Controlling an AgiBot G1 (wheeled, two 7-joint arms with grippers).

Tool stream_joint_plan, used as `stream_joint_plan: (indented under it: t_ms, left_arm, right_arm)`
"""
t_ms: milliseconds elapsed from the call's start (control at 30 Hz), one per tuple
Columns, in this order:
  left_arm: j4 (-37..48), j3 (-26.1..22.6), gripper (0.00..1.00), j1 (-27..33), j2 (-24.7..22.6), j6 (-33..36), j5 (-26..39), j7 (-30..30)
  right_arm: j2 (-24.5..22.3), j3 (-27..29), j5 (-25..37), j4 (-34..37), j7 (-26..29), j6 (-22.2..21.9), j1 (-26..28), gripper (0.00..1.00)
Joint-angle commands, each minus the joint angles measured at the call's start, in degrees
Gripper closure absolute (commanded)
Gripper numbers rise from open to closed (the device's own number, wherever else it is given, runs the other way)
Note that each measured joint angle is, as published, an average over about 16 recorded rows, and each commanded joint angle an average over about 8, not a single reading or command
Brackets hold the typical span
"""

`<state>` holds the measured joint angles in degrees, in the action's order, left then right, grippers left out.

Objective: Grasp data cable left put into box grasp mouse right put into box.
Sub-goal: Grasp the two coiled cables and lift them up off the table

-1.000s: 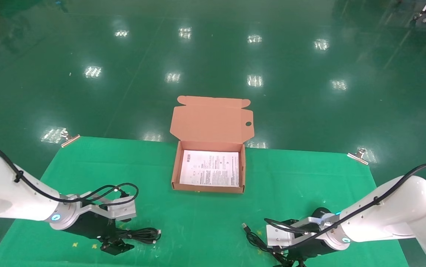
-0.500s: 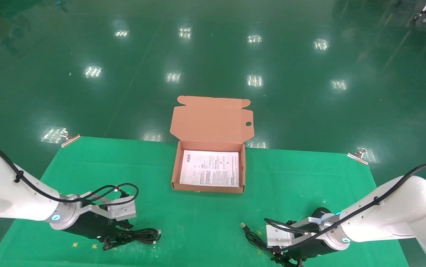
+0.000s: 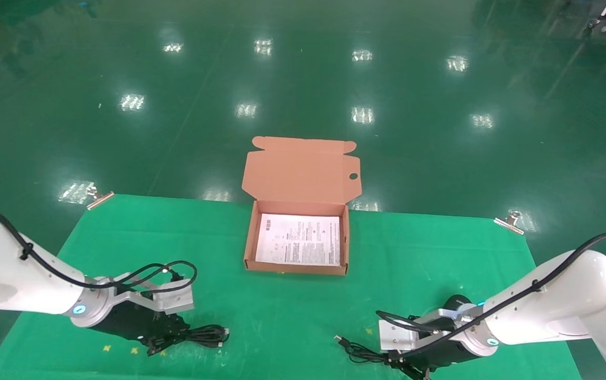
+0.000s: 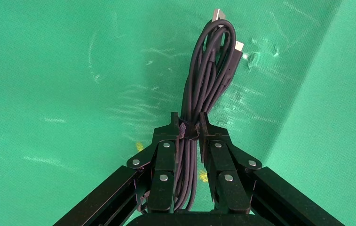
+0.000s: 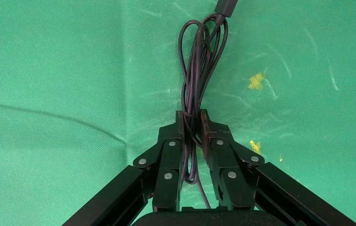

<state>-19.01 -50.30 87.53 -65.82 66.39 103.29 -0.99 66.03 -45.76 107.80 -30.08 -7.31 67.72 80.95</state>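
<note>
Low at the near left of the green-cloth table (image 3: 292,311): left claw (image 4: 189,126), black fingers pinched tight on the black coiled data cable (image 4: 209,75) at its banded middle. Silver plug ends of that bundle pointing away from the claw, bundle itself lying on the cloth toward the table's centre in the head view (image 3: 205,335). Claw body partly hidden there under its own silver wrist block.

At centre, toward the far edge: shallow brown cardboard box (image 3: 251,240), hinged tabbed lid thrown back, only a white printed sheet (image 3: 299,246) inside.

At the near right: right claw (image 5: 193,123), closed on the thin black looped cord (image 5: 199,61), USB plug cut off by the edge of the wrist view. Small black oval mouse partly visible in the head view, the rest hidden behind the right wrist. Loose cord and plug trailing left of that claw on the cloth (image 3: 353,348).
</note>
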Motion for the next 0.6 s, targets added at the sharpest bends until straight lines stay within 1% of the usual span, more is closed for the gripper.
stream_joint_plan:
  t_ms: [33, 167, 300, 467, 600]
  left_arm:
    - [0.1, 0.0, 1.00, -0.1, 0.0, 0.0, -0.1, 0.0]
    - [-0.6, -0.2, 1.00, 0.6, 0.2, -0.2, 0.5, 0.0]
    - [-3.3, -0.8, 1.00, 2.3, 1.4, -0.2, 2.0, -0.5]
    - [-10.3, -1.4, 1.00, 5.2, 4.4, 0.4, 4.1, -2.4]
    - [-18.0, -1.2, 1.00, 7.2, 7.1, 0.2, 5.5, -5.4]
  right_arm:
    - [0.1, -0.1, 0.0, 0.0, -0.1, 0.0, -0.1, 1.00]
    - [-0.7, 0.4, -0.3, -0.5, 0.4, 0.2, 0.9, 1.00]
    - [-3.2, 1.8, -1.2, -3.1, 2.4, 0.9, 3.7, 1.00]
    - [-7.6, 3.8, -1.6, -10.0, 6.8, 1.0, 7.9, 1.00]
    - [-9.2, 5.1, -1.3, -15.6, 9.8, -0.4, 10.7, 1.00]
